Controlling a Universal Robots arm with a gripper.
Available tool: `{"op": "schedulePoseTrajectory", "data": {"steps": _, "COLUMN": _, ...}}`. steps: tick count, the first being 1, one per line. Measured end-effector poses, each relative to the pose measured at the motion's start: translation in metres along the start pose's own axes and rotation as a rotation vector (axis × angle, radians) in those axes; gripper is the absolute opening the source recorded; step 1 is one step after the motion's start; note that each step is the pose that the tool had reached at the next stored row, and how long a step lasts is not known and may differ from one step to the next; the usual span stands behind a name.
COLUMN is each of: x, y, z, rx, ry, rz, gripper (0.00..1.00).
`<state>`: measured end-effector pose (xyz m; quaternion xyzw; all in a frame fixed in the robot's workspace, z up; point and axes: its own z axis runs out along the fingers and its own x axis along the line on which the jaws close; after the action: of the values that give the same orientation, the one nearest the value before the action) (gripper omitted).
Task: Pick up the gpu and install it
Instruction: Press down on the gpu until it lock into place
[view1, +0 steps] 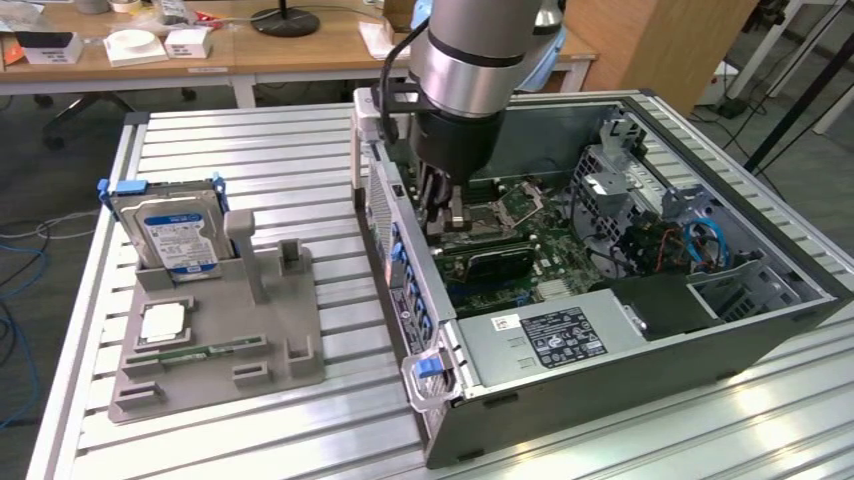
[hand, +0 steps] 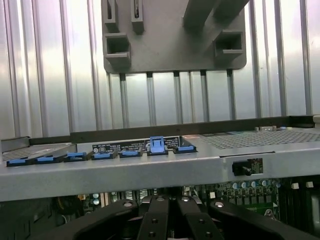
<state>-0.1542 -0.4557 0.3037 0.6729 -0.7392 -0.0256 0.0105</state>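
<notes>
Behind my ribbed metal bench (view1: 267, 150): wooden desks (view1: 267, 55) along back, black lamp base (view1: 286, 20) on top, wooden cabinet (view1: 667, 45) beside, grey floor (view1: 54, 150), blue cable (view1: 16, 275) trailing.

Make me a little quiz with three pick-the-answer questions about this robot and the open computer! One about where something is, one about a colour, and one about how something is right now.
1. Where is the gripper?
A. Over the grey holder
B. Down inside the open computer case
C. Off the table's edge

2. What colour is the label on the hard drive?
A. Blue
B. Red
C. Yellow

3. How do the gripper's fingers stand?
A. Wide open
B. Shut together
C. Taken off

Answers:
1 B, the arm reaches down into the case, over the motherboard.
2 A, the drive standing upright in the grey holder wears a blue label.
3 B, the wrist view shows the fingers meeting in the middle.
</notes>
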Motion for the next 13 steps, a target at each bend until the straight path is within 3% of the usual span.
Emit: {"op": "schedulePoseTrajectory", "data": {"steps": 13, "x": 0.0003, "y": 0.0021, "z": 0.0004, "rx": 0.0003, "ry": 0.0006, "rz": 0.0, "gripper": 0.11}}
